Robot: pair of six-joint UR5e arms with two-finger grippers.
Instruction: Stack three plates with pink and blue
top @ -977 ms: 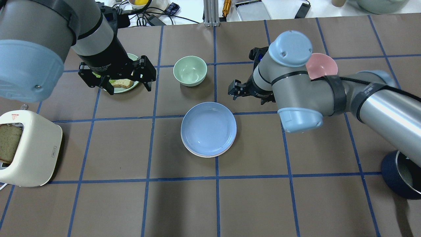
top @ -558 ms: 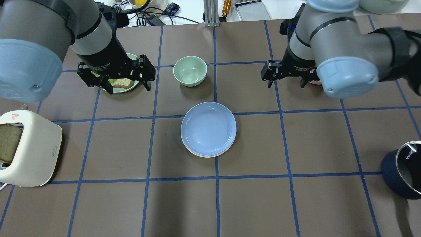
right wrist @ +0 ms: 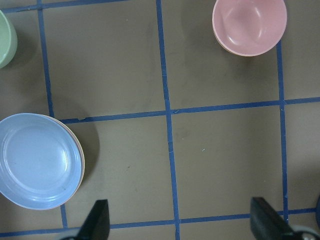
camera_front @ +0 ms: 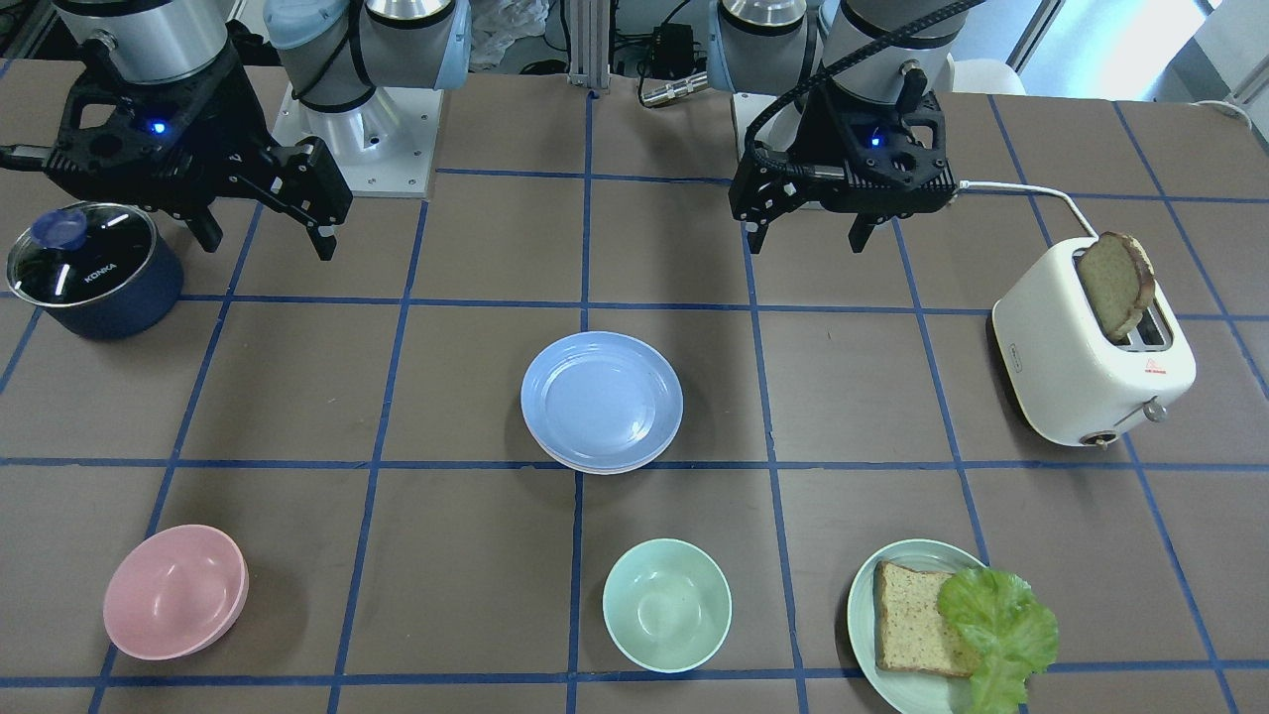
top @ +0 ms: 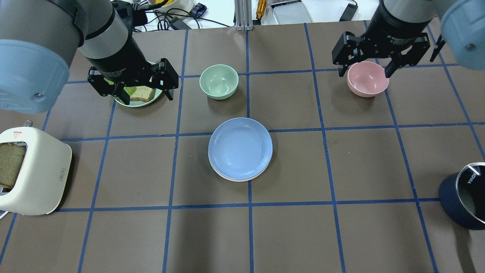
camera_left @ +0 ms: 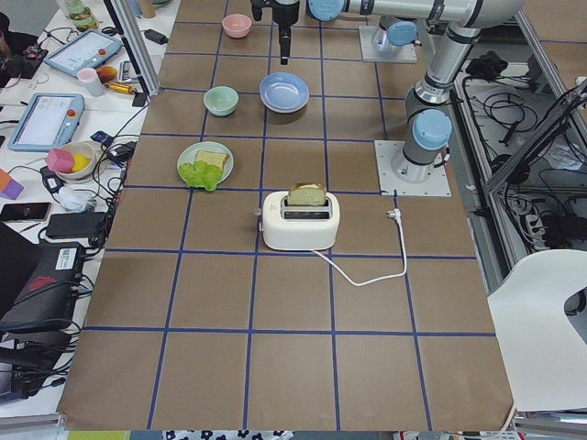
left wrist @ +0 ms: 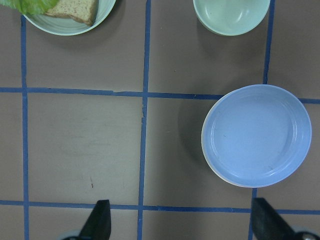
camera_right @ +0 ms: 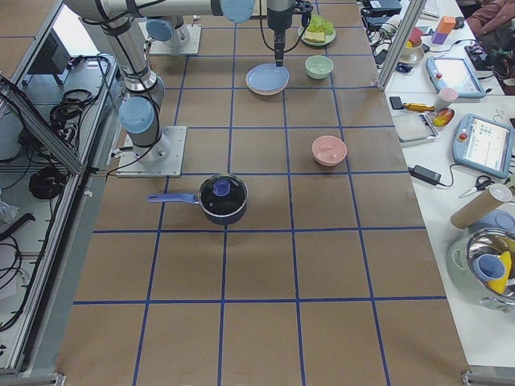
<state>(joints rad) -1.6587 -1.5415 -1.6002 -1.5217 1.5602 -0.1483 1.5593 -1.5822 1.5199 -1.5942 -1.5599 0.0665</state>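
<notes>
A blue plate (top: 240, 148) lies on top of a stack in the table's middle, with a pale pink rim showing under its near edge. The stack also shows in the front view (camera_front: 602, 401), the left wrist view (left wrist: 256, 135) and the right wrist view (right wrist: 40, 160). My left gripper (top: 148, 99) is open and empty, raised over the far left near the bread plate. My right gripper (top: 364, 74) is open and empty, raised nearer me than the pink bowl at the far right. Both are well away from the stack.
A green bowl (top: 219, 81) stands just behind the stack. A pink bowl (top: 367, 78) is at the far right. A green plate with bread and lettuce (top: 140, 94) is at the far left. A white toaster (top: 32, 170) holding bread stands at the left edge, and a dark lidded pot (top: 464, 195) at the right edge.
My right arm has swung away from beside the stack to the far right and now hangs nearer me than the pink bowl, still open. My left gripper has barely moved.
</notes>
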